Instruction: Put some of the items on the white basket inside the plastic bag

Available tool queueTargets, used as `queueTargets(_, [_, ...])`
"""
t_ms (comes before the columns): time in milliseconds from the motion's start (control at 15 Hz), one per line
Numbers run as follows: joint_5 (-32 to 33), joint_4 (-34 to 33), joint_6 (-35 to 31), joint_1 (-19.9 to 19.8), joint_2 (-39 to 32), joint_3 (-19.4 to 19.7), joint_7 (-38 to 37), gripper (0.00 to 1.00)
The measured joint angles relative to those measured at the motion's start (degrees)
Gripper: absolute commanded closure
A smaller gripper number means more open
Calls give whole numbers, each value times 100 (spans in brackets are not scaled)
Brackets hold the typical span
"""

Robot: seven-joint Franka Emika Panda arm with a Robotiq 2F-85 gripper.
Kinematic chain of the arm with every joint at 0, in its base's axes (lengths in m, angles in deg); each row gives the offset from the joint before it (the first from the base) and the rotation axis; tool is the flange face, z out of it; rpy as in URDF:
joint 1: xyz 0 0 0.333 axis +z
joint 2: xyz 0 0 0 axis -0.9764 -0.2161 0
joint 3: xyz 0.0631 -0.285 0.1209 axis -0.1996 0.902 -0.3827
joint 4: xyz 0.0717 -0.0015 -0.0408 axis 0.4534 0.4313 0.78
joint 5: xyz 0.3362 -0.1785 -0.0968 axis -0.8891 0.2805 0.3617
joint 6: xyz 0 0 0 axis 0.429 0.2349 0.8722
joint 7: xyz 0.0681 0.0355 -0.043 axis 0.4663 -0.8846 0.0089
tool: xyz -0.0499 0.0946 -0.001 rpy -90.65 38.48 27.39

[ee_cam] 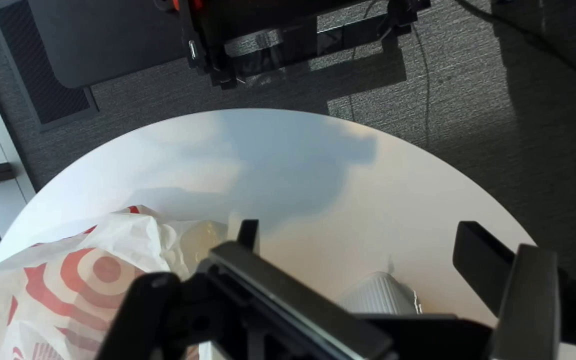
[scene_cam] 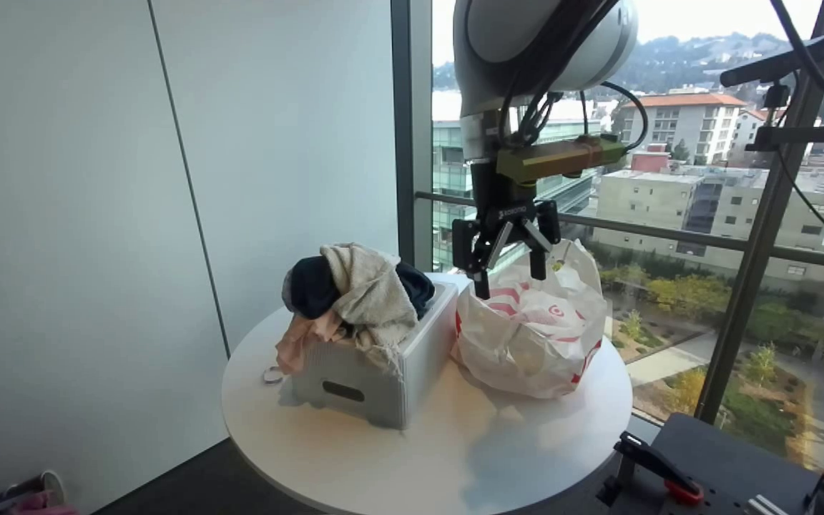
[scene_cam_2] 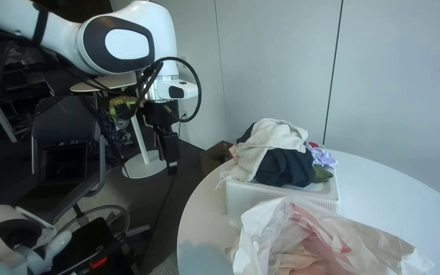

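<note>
The white basket (scene_cam: pixel 376 411) with ribbed sides stands on the round table; its corner shows in the wrist view (ee_cam: pixel 378 295). Clothes are heaped on it: a beige cloth (scene_cam: pixel 373 293), dark cloths (scene_cam: pixel 312 287), a pink cloth (scene_cam: pixel 303 342), a lilac cloth (scene_cam_2: pixel 322 156) and a green item (scene_cam_2: pixel 322 174). The white plastic bag (scene_cam: pixel 526 357) with red marks stands beside the basket, its top open; peach-coloured material (scene_cam_2: pixel 300 261) shows inside. My gripper (scene_cam: pixel 510 277) is open and empty, raised above the table. It also shows in the wrist view (ee_cam: pixel 361 235), fingers wide apart.
The round white table (scene_cam: pixel 448 465) carries basket and bag. A small ring-shaped item (scene_cam: pixel 272 374) lies beside the basket. A wall (scene_cam: pixel 297 143) and a window (scene_cam: pixel 684 229) border the table. A black stand (scene_cam: pixel 712 458) is near the table edge.
</note>
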Motion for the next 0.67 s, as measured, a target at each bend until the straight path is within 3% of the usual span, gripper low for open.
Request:
queueTargets(267, [459,-314,-1140,15,-575,-68,-7,0])
queueTargets(467, [1078,-1041,-1529,0,-1269,-81,-26,0])
queueTargets(667, [993,-1779,-2156,-3,-1992,39,-14,0])
